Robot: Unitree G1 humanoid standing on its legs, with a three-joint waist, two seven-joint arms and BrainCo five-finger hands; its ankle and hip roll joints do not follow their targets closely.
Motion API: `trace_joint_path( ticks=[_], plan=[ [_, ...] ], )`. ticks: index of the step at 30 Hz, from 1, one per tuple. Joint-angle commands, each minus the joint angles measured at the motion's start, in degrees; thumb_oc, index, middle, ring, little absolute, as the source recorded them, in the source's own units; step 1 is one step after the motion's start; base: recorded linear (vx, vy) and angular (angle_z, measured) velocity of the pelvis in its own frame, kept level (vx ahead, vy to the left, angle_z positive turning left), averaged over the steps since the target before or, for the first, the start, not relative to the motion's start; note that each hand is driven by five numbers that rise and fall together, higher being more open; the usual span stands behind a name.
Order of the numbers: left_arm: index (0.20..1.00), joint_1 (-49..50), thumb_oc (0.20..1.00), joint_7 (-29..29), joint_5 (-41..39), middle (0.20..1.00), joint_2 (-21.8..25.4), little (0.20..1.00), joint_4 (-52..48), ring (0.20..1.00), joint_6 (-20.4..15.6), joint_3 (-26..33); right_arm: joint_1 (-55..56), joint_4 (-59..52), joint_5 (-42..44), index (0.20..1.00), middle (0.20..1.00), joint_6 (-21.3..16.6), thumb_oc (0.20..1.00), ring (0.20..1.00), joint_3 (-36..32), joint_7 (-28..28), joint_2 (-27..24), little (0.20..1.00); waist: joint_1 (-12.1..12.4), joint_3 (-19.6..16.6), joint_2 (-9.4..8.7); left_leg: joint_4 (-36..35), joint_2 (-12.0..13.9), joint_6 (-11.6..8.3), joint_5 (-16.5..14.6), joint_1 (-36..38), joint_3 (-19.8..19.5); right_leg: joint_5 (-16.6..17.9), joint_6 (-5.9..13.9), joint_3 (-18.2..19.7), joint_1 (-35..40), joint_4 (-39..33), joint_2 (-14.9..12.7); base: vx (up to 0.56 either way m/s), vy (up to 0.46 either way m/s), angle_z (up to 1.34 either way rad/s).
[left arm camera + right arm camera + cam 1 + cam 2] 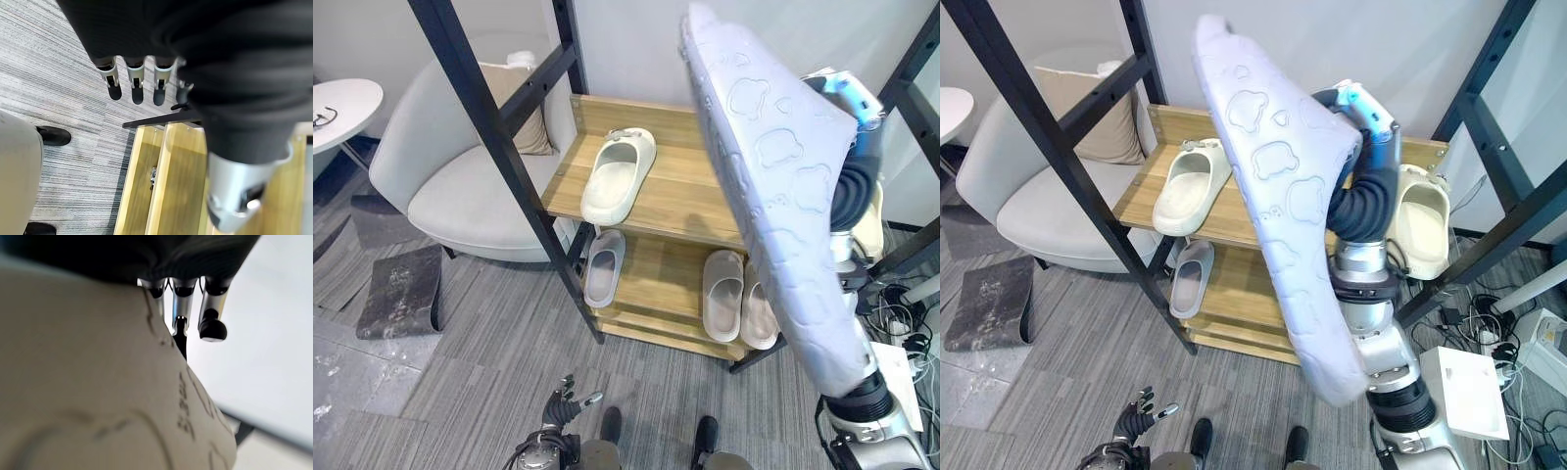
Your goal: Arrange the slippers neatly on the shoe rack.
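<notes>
Wooden shoe rack (690, 201) holds slippers (618, 174); right robot hand (1363, 147) grips another.

two head eyes down on one rack (675, 196); wrist cameras close along each hand, left toward floor (63, 88)

Wooden shoe rack (685, 211) with black frame stands on grey carpet floor (489, 343). Top shelf: one cream slipper (619, 174), another cream slipper (1423, 221) at right end. Lower shelf: grey slipper (604, 266) at left, beige pair (739, 296) at right.
</notes>
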Motion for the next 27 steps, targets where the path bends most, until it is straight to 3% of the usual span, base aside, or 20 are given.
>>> trace_joint_path(
  ticks=[1,4,12,20,21,22,23,25,26,27],
  plan=[
    [1.0,-2.94,1.0,1.62,0.06,1.0,0.69,1.0,2.54,1.0,-0.97,-1.18,-1.5,-6.06,17.17,0.2,0.2,-3.25,0.2,0.2,4.35,7.65,2.94,0.2,1.69,-0.9,-1.1,1.06,-0.28,0.65,-5.22,2.36,-0.53,-5.63,2.85,-0.44,3.85,0.07,-1.59,0.0,0.0,0.0],
    [1.0,-2.8,1.0,2.45,-0.65,1.0,0.26,1.0,3.62,1.0,-0.84,-0.94,-0.47,-6.62,26.59,0.2,0.2,-3.37,0.2,0.2,9.92,11.54,5.37,0.2,1.89,-0.93,-1.01,1.06,-0.17,0.48,-5.06,2.38,-0.71,-5.6,2.63,-0.74,3.96,0.07,-1.57,0.0,0.0,0.0],
    [1.0,-3.2,1.0,3.26,-1.0,1.0,-0.19,1.0,5.64,1.0,-2.21,-0.2,1.37,-0.98,26.63,0.2,0.2,1.74,0.2,0.2,22.2,19.54,5.64,0.2,3.09,0.15,-0.87,1.22,-0.18,0.16,-4.93,2.19,-2.23,-5.92,2.35,-1.89,4.63,0.25,-1.55,-0.01,-0.01,0.05],
    [1.0,-3.33,1.0,2.51,-0.63,1.0,-0.71,1.0,6.71,1.0,-3.21,-0.2,2.33,12.59,4.37,0.2,0.2,4.8,0.2,0.2,27.47,21.5,2.54,0.2,4.41,2.39,-1.01,1.79,-0.37,-0.12,-4.84,1.49,-4.14,-6.35,2.44,-3.88,5.2,0.46,-1.64,-0.01,-0.009,0.17],
    [1.0,-3.32,1.0,2.34,-0.71,1.0,-0.97,1.0,6.7,1.0,-3.42,-0.49,2.65,17.48,-4.02,0.2,0.2,4.94,0.2,0.2,27.23,19.44,1.83,0.2,4.66,3.07,-1.07,1.87,-0.45,-0.19,-4.69,1.05,-4.45,-6.4,2.53,-4.37,5.08,0.46,-1.63,0.0,0.0,0.0],
    [1.0,-3.33,1.0,2.34,-0.71,1.0,-0.98,1.0,6.72,1.0,-3.43,-0.5,2.64,17.64,-4.24,0.2,0.2,4.83,0.2,0.2,27.31,19.28,1.93,0.2,4.64,3.08,-1.06,1.9,-0.44,-0.19,-4.7,1.04,-4.48,-6.41,2.53,-4.4,5.09,0.47,-1.63,-0.04,0.008,0.05],
    [1.0,-3.57,1.0,2.49,-0.86,1.0,-1.27,1.0,6.95,1.0,-3.72,-0.74,3.07,21.4,-9.66,0.2,0.2,4.88,0.2,0.2,26.13,16.73,1.68,0.2,4.78,3.83,-1.03,2.13,-0.6,-0.23,-4.56,0.5,-4.82,-6.38,2.65,-4.67,4.84,0.49,-1.7,-0.03,0.011,0.09],
    [1.0,-3.59,1.0,2.49,-0.87,1.0,-1.25,1.0,6.97,1.0,-3.74,-0.75,3.02,21.64,-9.82,0.2,0.2,4.72,0.2,0.2,26.17,16.59,1.81,0.2,4.77,3.84,-1.05,2.2,-0.62,-0.23,-4.58,0.46,-4.85,-6.38,2.65,-4.7,4.84,0.5,-1.71,-0.05,0.004,0.16],
    [1.0,-6.27,1.0,3.51,-2.66,1.0,-1.49,1.0,6.56,1.0,-4.94,-1.92,2.66,26.33,-19.02,0.2,0.2,6.01,0.2,0.2,24.27,12.19,0.64,0.2,4.43,5.55,-1.16,2.86,-0.81,-0.33,-4.35,-0.94,-5.29,-6.28,2.79,-5.12,3.92,0.68,-1.78,-0.08,-0.002,0.17],
    [1.0,-6.38,1.0,3.52,-2.69,1.0,-1.48,1.0,6.6,1.0,-4.94,-1.92,2.52,26.54,-19.07,0.2,0.2,5.92,0.2,0.2,24.27,12.11,0.73,0.2,4.42,5.61,-1.17,2.94,-0.83,-0.32,-4.38,-1.01,-5.32,-6.3,2.8,-5.15,3.88,0.72,-1.79,-0.1,0.006,0.18]
  ],
)
